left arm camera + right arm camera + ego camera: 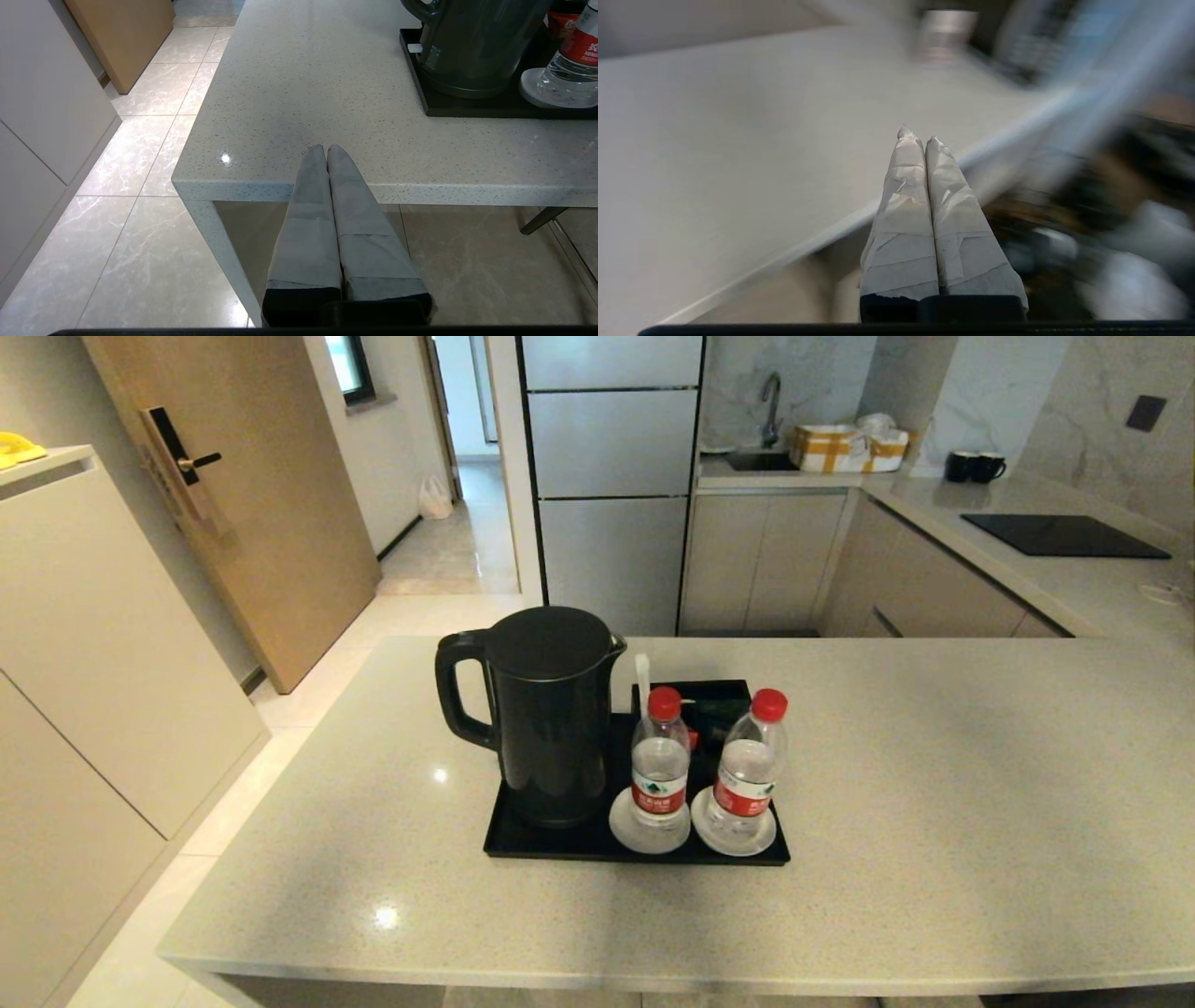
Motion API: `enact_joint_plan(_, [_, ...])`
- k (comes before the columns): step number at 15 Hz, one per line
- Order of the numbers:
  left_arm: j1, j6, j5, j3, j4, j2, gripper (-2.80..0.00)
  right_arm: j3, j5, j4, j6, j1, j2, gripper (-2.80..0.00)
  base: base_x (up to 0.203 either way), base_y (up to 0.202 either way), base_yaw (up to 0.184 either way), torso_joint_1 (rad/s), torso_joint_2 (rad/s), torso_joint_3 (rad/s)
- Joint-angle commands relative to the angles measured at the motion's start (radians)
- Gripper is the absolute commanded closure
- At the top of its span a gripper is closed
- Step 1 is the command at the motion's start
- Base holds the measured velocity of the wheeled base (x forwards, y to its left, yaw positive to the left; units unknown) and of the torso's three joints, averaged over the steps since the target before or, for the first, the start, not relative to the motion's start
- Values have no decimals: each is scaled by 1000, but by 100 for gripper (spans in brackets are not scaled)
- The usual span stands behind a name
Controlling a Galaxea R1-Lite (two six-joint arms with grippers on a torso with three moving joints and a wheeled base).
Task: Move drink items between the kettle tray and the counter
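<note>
Two clear water bottles with red caps stand upright on round white coasters at the front of the black kettle tray: the left bottle (660,761) and the right bottle (750,770). The tray (523,845) lies mid-counter on the grey speckled counter (934,803). Neither arm shows in the head view. My left gripper (326,148) is shut and empty, hovering at the counter's near edge, left of the tray (467,111); one bottle (572,70) shows at the far right there. My right gripper (916,134) is shut and empty above the counter's edge (831,228).
A tall black kettle (546,714) fills the tray's left half, and a black compartment box (695,702) sits behind the bottles. Behind the counter are a fridge (611,476), a sink worktop (775,462) and a black hob (1064,535). Tiled floor (140,163) lies left of the counter.
</note>
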Motion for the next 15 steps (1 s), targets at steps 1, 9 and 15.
enact_joint_plan(1, [1,0,-1,2,0,1,0,-7,107,25,29,3,-42,0,0,0,0,0,0,0])
enact_joint_plan(9, [0,0,1,2,0,1,0,51,415,272,156,79,-247,0,0,0,0,0,0,0])
enact_joint_plan(15, [0,0,-1,2,0,1,0,689,579,-405,4,78,-309,0,0,0,0,0,0,0])
